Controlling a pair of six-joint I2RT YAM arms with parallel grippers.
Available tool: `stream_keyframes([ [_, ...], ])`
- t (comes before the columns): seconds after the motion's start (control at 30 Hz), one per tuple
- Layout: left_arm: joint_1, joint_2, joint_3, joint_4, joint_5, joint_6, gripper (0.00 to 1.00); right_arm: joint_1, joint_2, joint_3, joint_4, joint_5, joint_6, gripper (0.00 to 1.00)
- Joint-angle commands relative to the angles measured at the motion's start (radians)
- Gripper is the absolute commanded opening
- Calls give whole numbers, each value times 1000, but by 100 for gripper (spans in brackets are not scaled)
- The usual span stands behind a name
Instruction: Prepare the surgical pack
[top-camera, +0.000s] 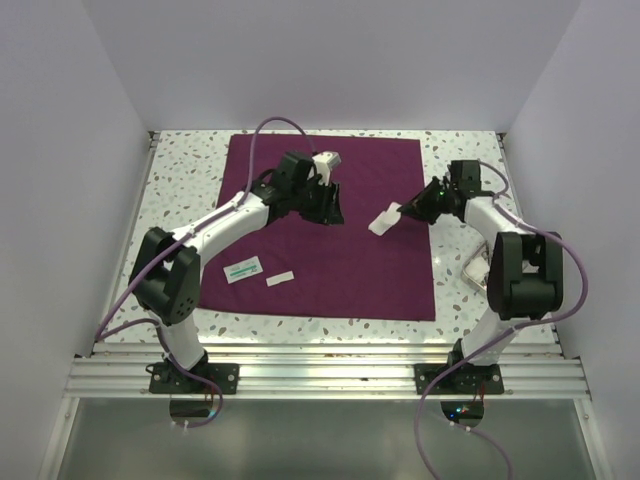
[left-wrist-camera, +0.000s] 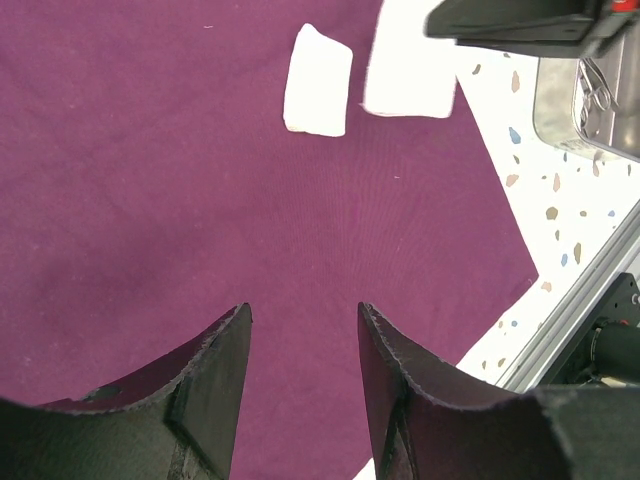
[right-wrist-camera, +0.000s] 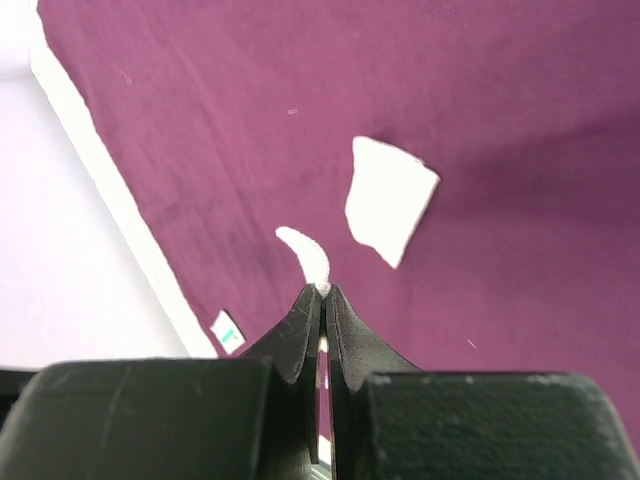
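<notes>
- Left jaws: partly open, holding nothing, poised above the large dark maroon fabric drape (top-camera: 330, 260).
- Right jaws: closed fully on a thin white gauze piece (right-wrist-camera: 308, 252) that curls out past the tips.
- Drape: lies flat on the speckled surface (top-camera: 185, 170), beneath both jaws.
- Second white gauze square (right-wrist-camera: 390, 200): on the drape, just beyond the right jaws.

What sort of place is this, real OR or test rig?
Probably a robot test cell, not a clinic: plain white walls box in a speckled tabletop fronted by aluminium rails. A dark maroon fabric drape and shiny steel tray are the surgical props.
</notes>
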Motion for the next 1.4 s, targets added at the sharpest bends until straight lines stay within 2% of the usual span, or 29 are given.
stream_keyframes([
  [0.0, 13, -14, 18, 22, 19, 12, 50, 40, 50, -10, 140, -9, 130, 0],
  [0.17, 19, -28, 5, 12, 18, 18, 50, 67, 113, -64, 321, 22, 259, 0],
  [0.27, 27, -35, -3, 9, 24, 16, 50, 69, 127, -82, 373, 59, 275, 0],
  [0.77, 50, -31, -9, 9, 41, 27, 50, 69, 153, -138, 404, 154, 253, 0],
  [1.03, 57, -29, -11, 5, 48, 36, 50, 69, 179, -92, 312, 173, 212, 0],
  [1.07, 60, -31, -9, 6, 50, 38, 50, 69, 184, -87, 295, 167, 197, 2],
  [1.2, 65, -23, -3, 5, 62, 39, 50, 70, 170, -66, 243, 154, 157, 24],
  [1.37, 71, -21, 2, 8, 65, 42, 50, 70, 109, -53, 166, 163, 83, 31],
])
